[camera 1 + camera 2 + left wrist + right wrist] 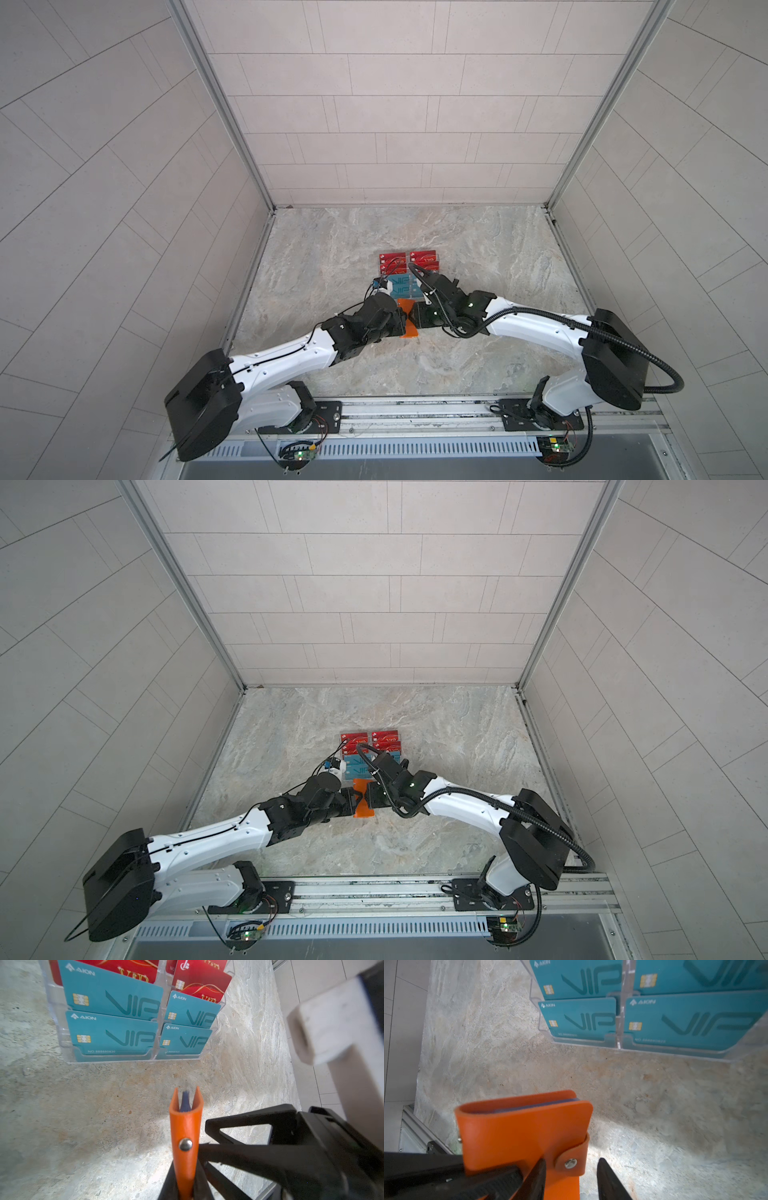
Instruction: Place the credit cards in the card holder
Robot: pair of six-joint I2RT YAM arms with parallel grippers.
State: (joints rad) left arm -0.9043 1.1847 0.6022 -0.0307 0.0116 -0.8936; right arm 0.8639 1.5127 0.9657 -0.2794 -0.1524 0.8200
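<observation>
The orange card holder is held upright and closed above the table, with my left gripper shut on its lower part. Its strap tab is snapped by a silver button. My right gripper is open and its fingers straddle that tab; one fingertip rests by the holder's face, the other stands clear. In both top views the two grippers meet at the card holder. Teal credit cards and red credit cards stand in a rack just beyond.
A clear acrylic tiered rack holds the cards in two columns, red at the back, teal in front. It stands on the marble tabletop mid-way in. Tiled walls enclose the table on three sides.
</observation>
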